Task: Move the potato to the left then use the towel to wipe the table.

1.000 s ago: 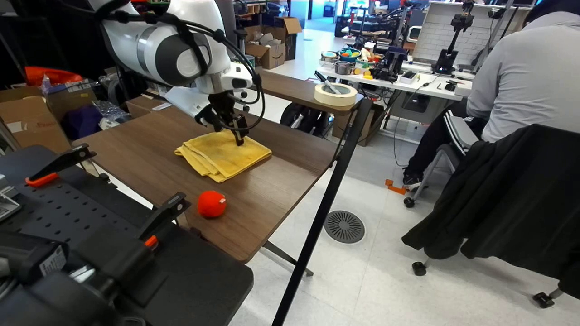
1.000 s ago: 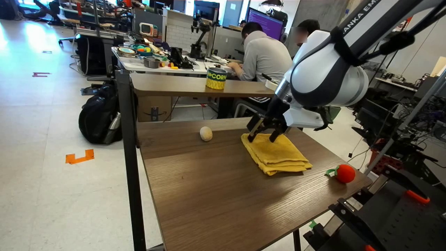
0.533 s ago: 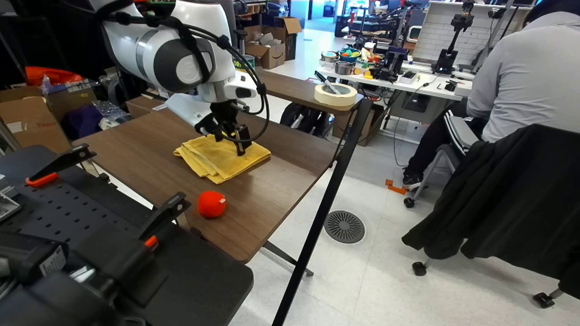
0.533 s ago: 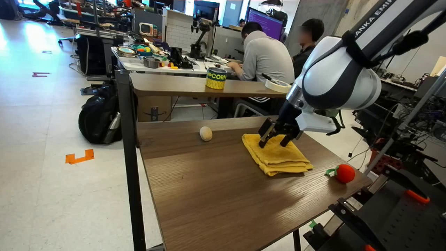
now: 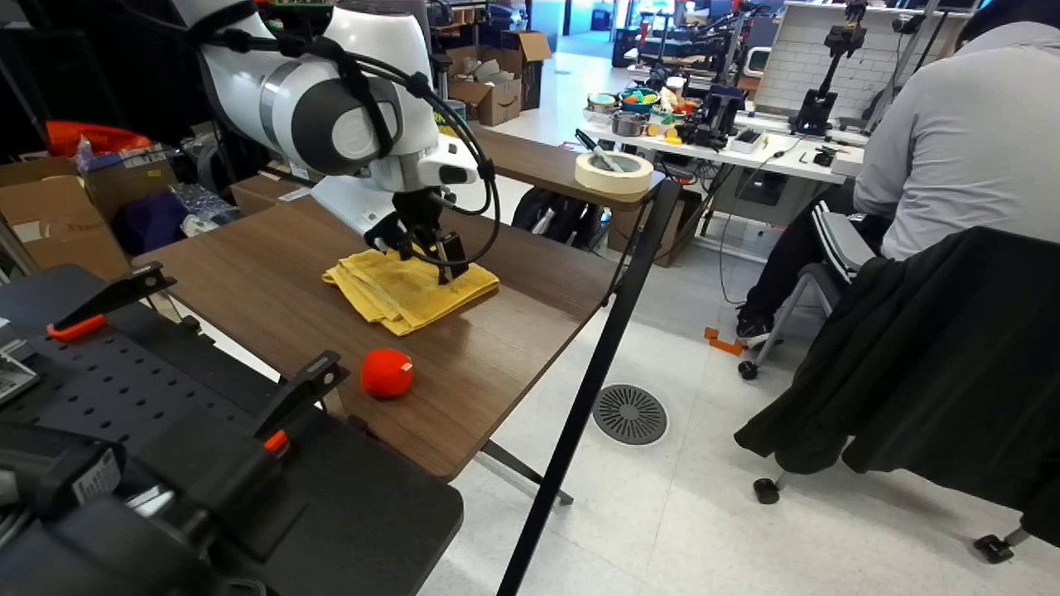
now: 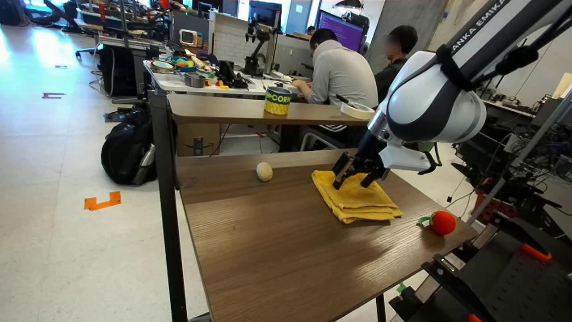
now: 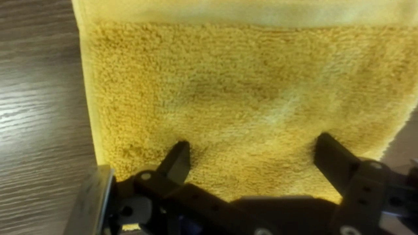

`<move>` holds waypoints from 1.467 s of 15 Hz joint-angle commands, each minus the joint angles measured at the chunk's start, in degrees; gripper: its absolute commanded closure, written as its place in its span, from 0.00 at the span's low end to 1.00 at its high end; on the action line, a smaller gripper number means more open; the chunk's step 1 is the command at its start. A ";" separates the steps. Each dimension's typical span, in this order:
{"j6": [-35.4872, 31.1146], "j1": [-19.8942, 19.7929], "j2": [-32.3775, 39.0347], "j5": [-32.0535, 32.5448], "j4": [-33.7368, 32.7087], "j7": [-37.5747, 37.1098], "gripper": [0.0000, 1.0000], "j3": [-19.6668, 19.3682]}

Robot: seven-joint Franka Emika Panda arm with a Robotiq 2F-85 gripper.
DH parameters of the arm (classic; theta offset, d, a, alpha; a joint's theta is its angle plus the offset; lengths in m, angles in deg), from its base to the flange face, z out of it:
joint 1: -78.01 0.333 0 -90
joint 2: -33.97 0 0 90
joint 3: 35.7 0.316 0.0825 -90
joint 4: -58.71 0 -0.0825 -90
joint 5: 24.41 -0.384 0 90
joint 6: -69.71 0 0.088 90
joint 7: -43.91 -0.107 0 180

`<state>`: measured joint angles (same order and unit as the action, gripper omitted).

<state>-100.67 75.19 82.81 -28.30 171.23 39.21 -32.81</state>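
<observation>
The folded yellow towel (image 5: 389,285) lies on the brown table (image 6: 268,259); it also shows in an exterior view (image 6: 366,203) and fills most of the wrist view (image 7: 228,81). My gripper (image 7: 254,140) is open, its two fingertips spread wide and pressed down on the towel's top. Towel cloth shows between the fingers and is not pinched. The gripper is over the towel in both exterior views (image 5: 426,265) (image 6: 352,183). The pale potato (image 6: 264,171) rests on the table to the left of the towel in an exterior view. It is out of sight in the other views.
A red tomato with a green stem (image 6: 442,222) sits near the table's end, beside the black cart (image 5: 207,430) and its clamps. A raised shelf (image 6: 214,107) runs behind the table, carrying a corn can (image 6: 277,101) and a tape roll (image 5: 613,175).
My open gripper has moved slightly right in both exterior views and lower onto the towel, its fingers still apart. The towel has shifted very slightly. The potato and tomato have not moved.
</observation>
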 commanded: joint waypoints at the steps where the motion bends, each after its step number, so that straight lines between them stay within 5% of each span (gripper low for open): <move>1: 4.26 -0.67 5.72 -1.85 -7.16 -2.59 0.00 -4.42; 7: 5.26 -9.63 11.33 -9.64 -15.97 -5.72 0.00 -3.95; 12: 2.94 -14.14 12.25 -17.02 -21.15 -8.66 0.00 1.45; 17: -0.98 -9.90 11.82 -16.36 -21.25 -6.66 0.00 6.03; 22: -0.27 0.02 9.69 -12.49 -15.42 -7.76 0.00 -0.11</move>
<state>-100.32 70.90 93.70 -42.74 152.25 32.16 -28.74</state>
